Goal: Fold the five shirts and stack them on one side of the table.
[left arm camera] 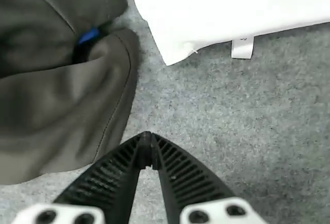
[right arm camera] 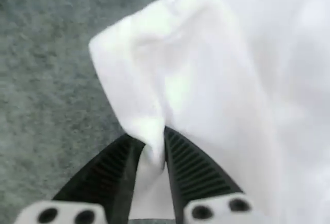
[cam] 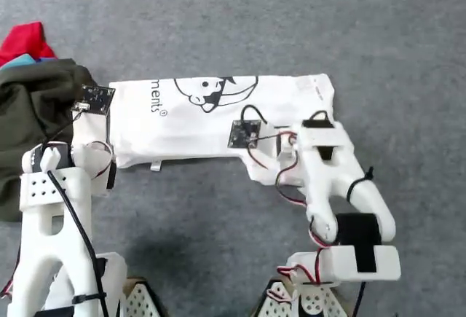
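Note:
A white shirt (cam: 218, 116) with a black print lies folded lengthwise across the middle of the grey table. My right gripper (right arm camera: 153, 154) is shut on the white shirt (right arm camera: 216, 80), pinching a fold of cloth at its near right edge. In the high view that arm (cam: 324, 164) sits over the shirt's right end. My left gripper (left arm camera: 149, 154) is shut with nothing in it, just above the carpet between the white shirt's corner (left arm camera: 178, 54) and a dark olive shirt (left arm camera: 51, 80).
A heap of shirts lies at the table's left edge: the dark olive one (cam: 33, 109) on top, red cloth (cam: 22, 40) and a bit of blue behind it. Bare grey carpet (cam: 218, 222) stretches in front of the white shirt and along the far side.

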`<action>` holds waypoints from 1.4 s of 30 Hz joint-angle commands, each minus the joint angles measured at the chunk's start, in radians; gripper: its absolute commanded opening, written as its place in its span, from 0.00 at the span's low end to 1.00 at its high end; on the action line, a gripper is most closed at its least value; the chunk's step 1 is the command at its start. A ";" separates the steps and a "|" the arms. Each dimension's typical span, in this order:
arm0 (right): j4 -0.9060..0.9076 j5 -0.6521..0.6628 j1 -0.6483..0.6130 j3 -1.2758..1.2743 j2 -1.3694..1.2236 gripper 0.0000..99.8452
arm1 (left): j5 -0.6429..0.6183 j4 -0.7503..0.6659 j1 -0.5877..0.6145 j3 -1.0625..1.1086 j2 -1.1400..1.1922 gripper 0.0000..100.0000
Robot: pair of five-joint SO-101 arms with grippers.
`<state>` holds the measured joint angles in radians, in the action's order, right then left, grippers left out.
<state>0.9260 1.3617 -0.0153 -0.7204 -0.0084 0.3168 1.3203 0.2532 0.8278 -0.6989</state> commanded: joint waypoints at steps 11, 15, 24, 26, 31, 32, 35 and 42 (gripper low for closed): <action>0.549 -0.002 0.009 0.766 -0.255 0.01 | 0.071 -0.023 0.005 -0.036 -0.021 0.03; 0.677 0.000 -0.020 1.086 -0.438 0.01 | 0.071 -0.018 0.004 -0.054 -0.021 0.03; 0.743 0.000 -0.095 1.620 -0.834 0.01 | 0.072 0.006 0.005 -0.054 -0.021 0.03; 0.743 0.000 -0.101 1.689 -0.894 0.01 | 0.072 0.009 0.004 -0.054 -0.021 0.03; 0.795 0.000 -0.101 1.811 -0.980 0.02 | 0.072 0.012 0.005 -0.050 -0.021 0.03; 0.813 -0.002 -0.101 1.833 -0.986 0.04 | 0.072 0.012 0.005 -0.048 -0.021 0.03; 0.824 -0.061 -0.095 1.876 -0.993 0.13 | 0.071 0.012 0.004 -0.047 -0.021 0.03; 0.753 -0.319 -0.061 2.066 -0.997 0.21 | 0.043 0.069 0.004 -0.061 -0.021 0.03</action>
<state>1.6947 1.1577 -0.1028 1.2405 -1.0119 0.3751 1.3725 0.2532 0.8247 -0.6989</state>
